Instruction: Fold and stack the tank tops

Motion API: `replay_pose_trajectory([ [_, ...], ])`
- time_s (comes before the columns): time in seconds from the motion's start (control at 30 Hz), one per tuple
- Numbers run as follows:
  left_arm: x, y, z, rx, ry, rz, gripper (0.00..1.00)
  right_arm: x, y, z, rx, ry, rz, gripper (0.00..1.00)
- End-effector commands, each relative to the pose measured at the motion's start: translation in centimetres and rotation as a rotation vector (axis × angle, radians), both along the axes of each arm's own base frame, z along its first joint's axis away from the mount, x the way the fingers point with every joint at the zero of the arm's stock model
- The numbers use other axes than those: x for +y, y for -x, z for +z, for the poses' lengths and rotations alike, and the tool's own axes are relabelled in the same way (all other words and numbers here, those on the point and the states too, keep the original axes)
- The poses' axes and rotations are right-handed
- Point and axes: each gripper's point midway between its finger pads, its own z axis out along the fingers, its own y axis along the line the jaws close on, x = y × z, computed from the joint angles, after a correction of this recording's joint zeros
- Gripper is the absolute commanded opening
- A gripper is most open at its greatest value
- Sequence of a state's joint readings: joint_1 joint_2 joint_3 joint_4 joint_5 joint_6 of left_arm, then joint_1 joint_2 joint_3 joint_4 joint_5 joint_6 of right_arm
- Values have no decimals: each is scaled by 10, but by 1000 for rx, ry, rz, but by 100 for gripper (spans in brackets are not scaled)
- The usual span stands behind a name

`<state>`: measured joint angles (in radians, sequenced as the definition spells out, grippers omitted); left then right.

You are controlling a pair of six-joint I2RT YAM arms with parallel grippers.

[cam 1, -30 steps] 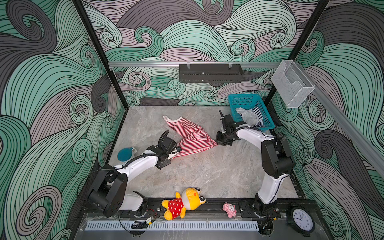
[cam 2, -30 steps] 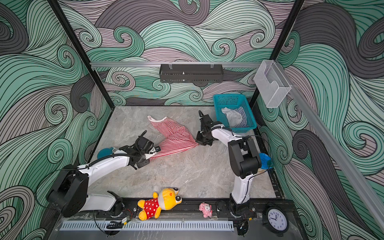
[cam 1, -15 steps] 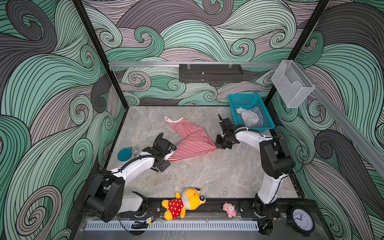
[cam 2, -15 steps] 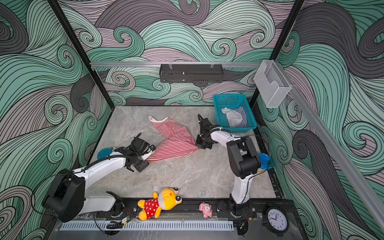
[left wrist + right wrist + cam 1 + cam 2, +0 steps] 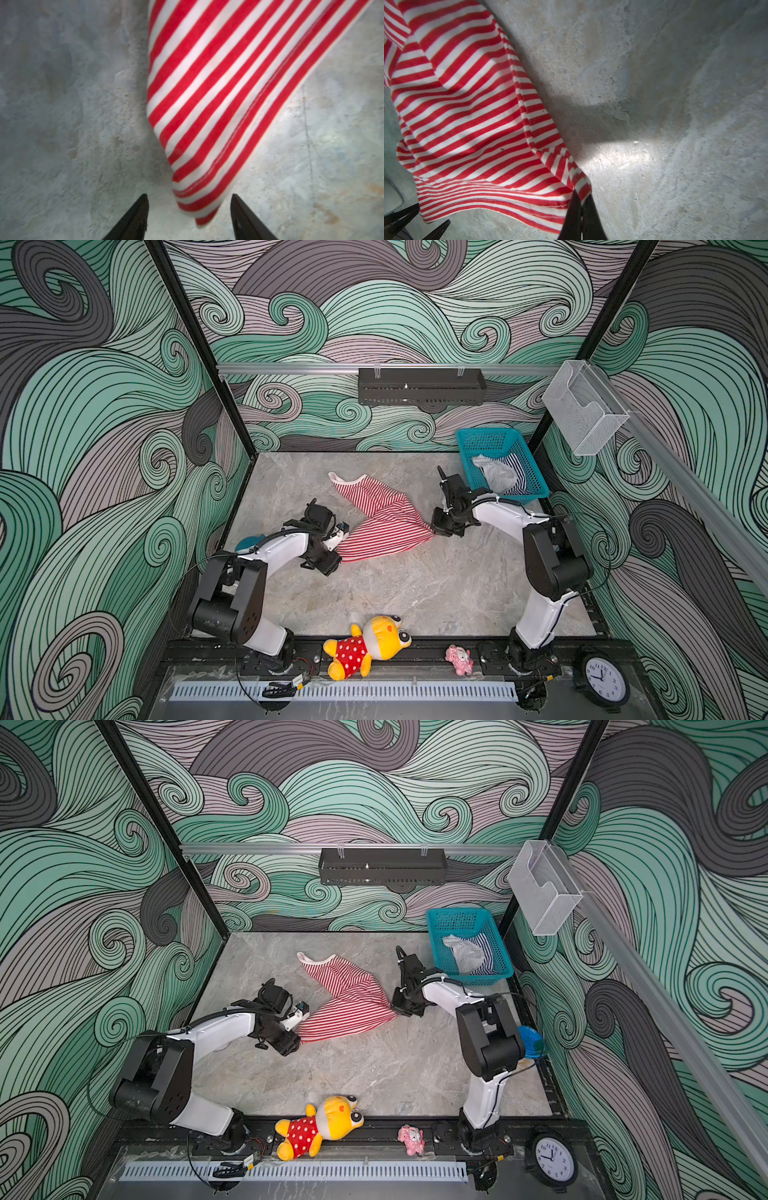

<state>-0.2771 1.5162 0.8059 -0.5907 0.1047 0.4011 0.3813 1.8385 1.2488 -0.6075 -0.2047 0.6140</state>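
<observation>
While the red tank top lies on the middle of the table, nearer the back edge, the front half is bare, so there is open room toward the front edge. A strip on the left between the top and the left edge is taken up by the left arm and a round teal object. A basket fills the back right corner, and the navy tank top is crumpled inside it.

The red top is bent in a V. Its hem runs left-right between the two grippers, which is its long axis. The strap end with white trim points toward the back edge, left of middle.

The right gripper has its fingers pressed together, pinching the hem's right corner. The left gripper is spread. The hem's left corner sits between its fingertips and touches neither.

Only the left wrist view shows that gap. In both top views the left gripper just looks butted against the cloth. Only the right wrist view shows the pinch up close, plus hem stitching and folds in the cloth. It also catches the left fingers at the far hem corner. The basket and navy top show only in the top views.

A plush toy, a pink toy and a clock sit past the front edge, off the table.
</observation>
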Motion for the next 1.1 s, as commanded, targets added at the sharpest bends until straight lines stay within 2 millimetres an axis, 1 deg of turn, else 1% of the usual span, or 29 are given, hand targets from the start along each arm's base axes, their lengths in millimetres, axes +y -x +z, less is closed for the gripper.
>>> replay_pose_trajectory([
  [0.0, -12, 4, 0, 51, 59, -38, 63, -1, -6, 15, -33, 1, -22, 0],
  [0.07, -8, -1, -6, 54, 34, -27, 57, -1, -8, 16, -36, 0, -22, 0],
  [0.1, -6, -3, -9, 59, 20, -17, 49, -1, -8, 17, -37, -1, -22, 0],
  [0.23, -2, -9, -15, 69, -4, 0, 31, 1, -11, 20, -44, -2, -18, 0],
  [0.33, 0, -11, -17, 72, -11, 8, 24, 2, -13, 21, -48, -4, -15, 0],
  [0.47, 0, -7, -16, 85, 0, -1, 13, 1, -15, 23, -53, 0, -13, 0],
  [0.53, 3, -7, -14, 73, -9, 4, 11, 0, -17, 24, -55, -1, -15, 0],
  [0.57, 5, -9, -12, 65, -15, 10, 8, 0, -18, 26, -58, -3, -16, 0],
  [0.6, 8, -10, -9, 55, -20, 15, 7, 0, -19, 27, -61, -3, -14, 0],
  [0.67, 15, -18, 2, 17, -44, 32, 0, 0, -21, 32, -68, -3, -11, 0],
  [0.77, 28, -31, 23, -64, -97, 43, 0, -2, -27, 46, -95, -8, -13, 0],
  [0.87, 45, -48, 49, -179, -197, 34, 0, -5, -37, 72, -145, -25, -14, 0],
  [0.93, 55, -60, 72, -273, -261, 18, 0, -7, -44, 92, -184, -34, -16, 0],
  [1.0, 62, -72, 100, -388, -308, 0, 0, -8, -49, 112, -220, -41, -13, 0],
  [1.07, 65, -81, 126, -484, -332, -20, 2, -9, -55, 128, -251, -44, -10, 0],
])
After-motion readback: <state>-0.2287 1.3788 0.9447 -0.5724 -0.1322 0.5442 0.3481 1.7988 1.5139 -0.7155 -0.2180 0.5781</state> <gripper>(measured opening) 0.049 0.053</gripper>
